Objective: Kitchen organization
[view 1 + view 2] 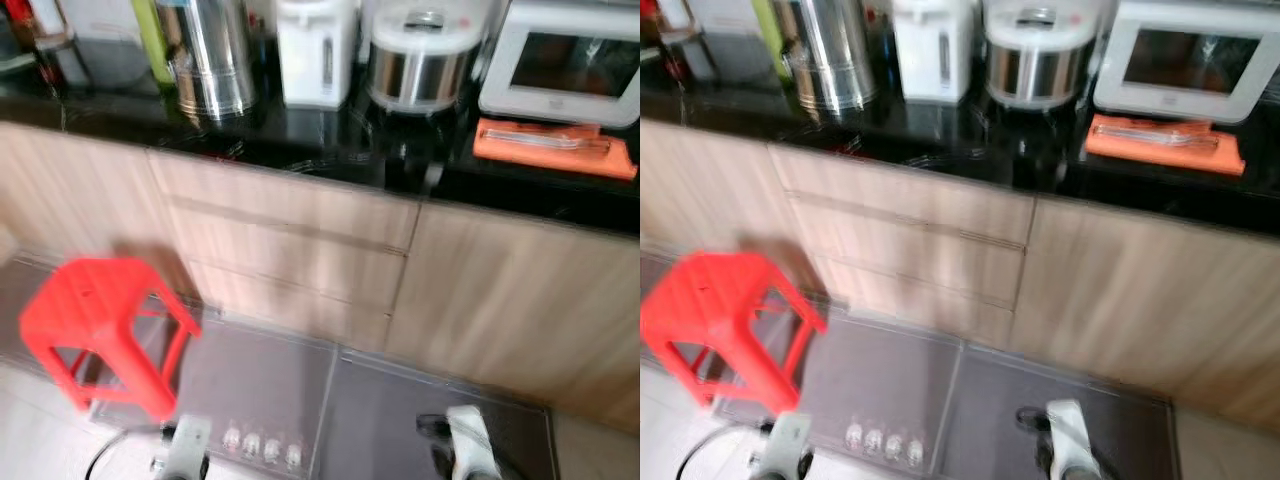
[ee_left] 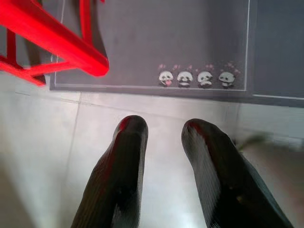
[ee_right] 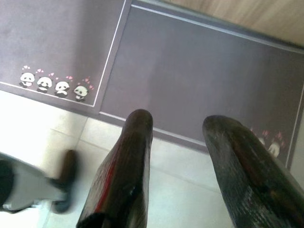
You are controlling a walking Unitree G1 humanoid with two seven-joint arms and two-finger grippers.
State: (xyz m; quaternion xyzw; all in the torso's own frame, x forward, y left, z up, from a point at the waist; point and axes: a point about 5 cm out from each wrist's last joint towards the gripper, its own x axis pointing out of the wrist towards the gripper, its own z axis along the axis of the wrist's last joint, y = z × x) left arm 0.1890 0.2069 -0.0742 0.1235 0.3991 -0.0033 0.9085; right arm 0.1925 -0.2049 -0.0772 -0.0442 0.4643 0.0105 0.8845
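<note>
- A black counter runs over pale wood cabinets with drawers.
- On the counter stand a white oven, a rice cooker, a white kettle and a steel urn; an orange cloth lies before the oven.
- Grey mats with small pandas cover the floor by the cabinets.
- A red stool stands on the mat's left edge.
- The left gripper hangs low over the tiles, fingers apart, empty.
- The right gripper hangs over the mat edge, fingers wide, empty.
</note>
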